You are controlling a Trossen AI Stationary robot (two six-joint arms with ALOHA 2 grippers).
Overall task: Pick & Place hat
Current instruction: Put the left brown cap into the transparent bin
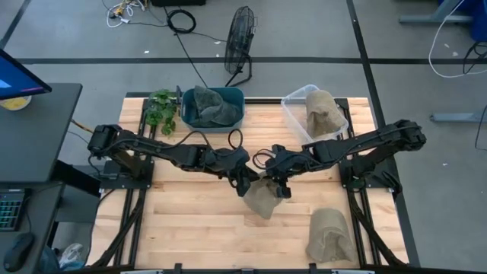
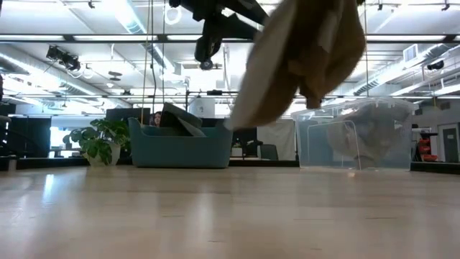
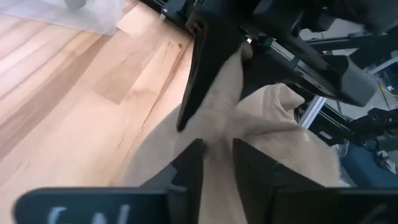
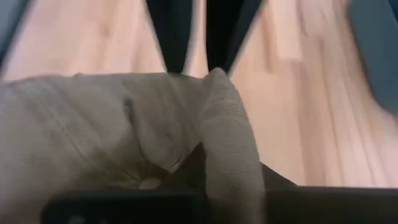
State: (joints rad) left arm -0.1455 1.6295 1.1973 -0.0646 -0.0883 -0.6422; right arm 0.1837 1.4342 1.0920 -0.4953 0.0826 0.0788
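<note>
A tan cloth hat [image 1: 262,199] hangs between my two grippers over the middle of the table, and in the low view [image 2: 302,57] it is lifted clear of the wood. My left gripper [image 1: 246,181] comes from the table's left and is opening at the hat's left side. My right gripper [image 1: 280,185] comes from the right and is shut on its right side. The two grippers stand close together. A second tan hat [image 1: 330,236] lies on the table near the front right edge. My left gripper is parting its two fingers, with a bunched fold of the hat's cloth [image 3: 219,134] just beyond them. The fingers slant down from the table's left. The hat hangs slack below, clear of the table. My right gripper is shut on a gathered ridge of the hat's cloth [image 4: 217,118], which bulges over the fingers and hides the place of contact. It comes from the table's right. The hat hangs clear of the table.
A teal bin [image 1: 237,97] with a grey hat [image 1: 209,106] stands at the far edge, a green plant [image 1: 161,108] to its left. A clear bin [image 1: 293,114] with another tan hat [image 1: 323,114] stands at the far right. Bare wood lies at the near left.
</note>
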